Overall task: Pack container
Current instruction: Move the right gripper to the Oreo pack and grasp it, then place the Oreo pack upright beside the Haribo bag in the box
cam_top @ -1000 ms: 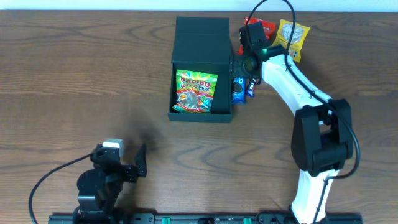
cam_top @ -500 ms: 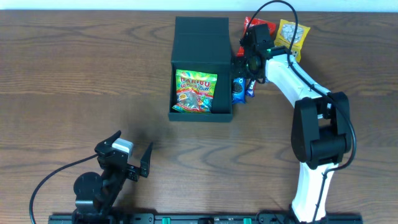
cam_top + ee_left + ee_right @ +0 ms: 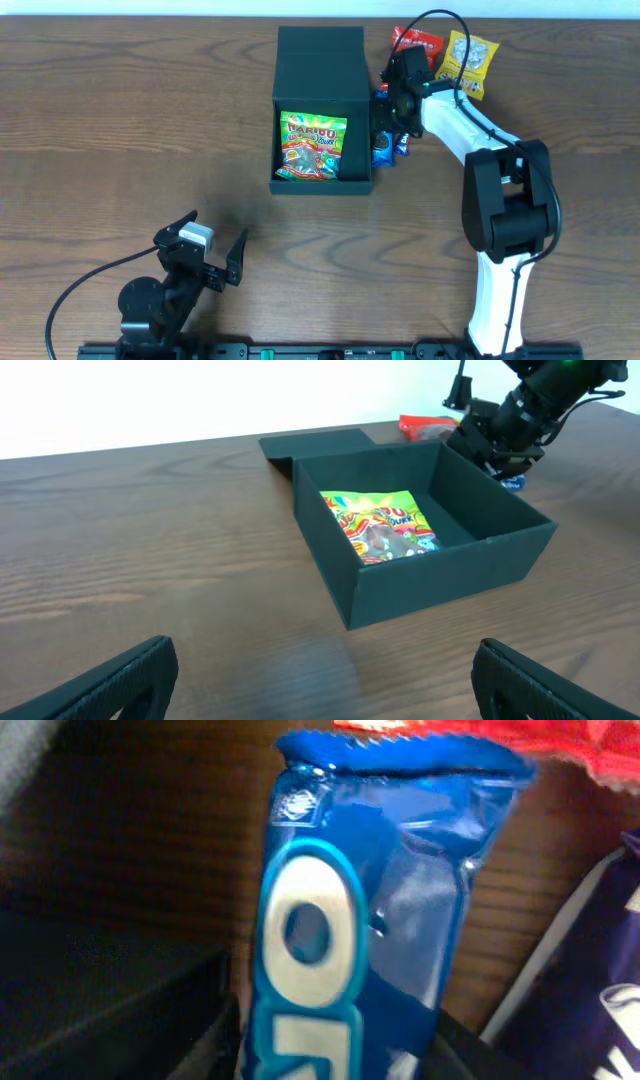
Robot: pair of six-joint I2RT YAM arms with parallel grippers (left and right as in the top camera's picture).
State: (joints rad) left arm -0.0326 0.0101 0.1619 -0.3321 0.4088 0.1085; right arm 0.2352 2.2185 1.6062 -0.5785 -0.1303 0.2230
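Note:
The dark green container stands open at the table's middle back, lid flipped back; it also shows in the left wrist view. A green Haribo bag lies inside it. A blue Oreo packet lies on the table against the container's right wall. My right gripper is down over it, and in the right wrist view the fingers press both sides of the packet. My left gripper is open and empty near the front left.
A red packet and a yellow packet lie at the back right behind the right gripper. A purple packet lies right of the Oreo packet, also in the right wrist view. The right arm's white body crosses the right side.
My right gripper has shifted a little left and down onto the Oreo packet beside the container. The container has slid slightly left. The left gripper has turned.

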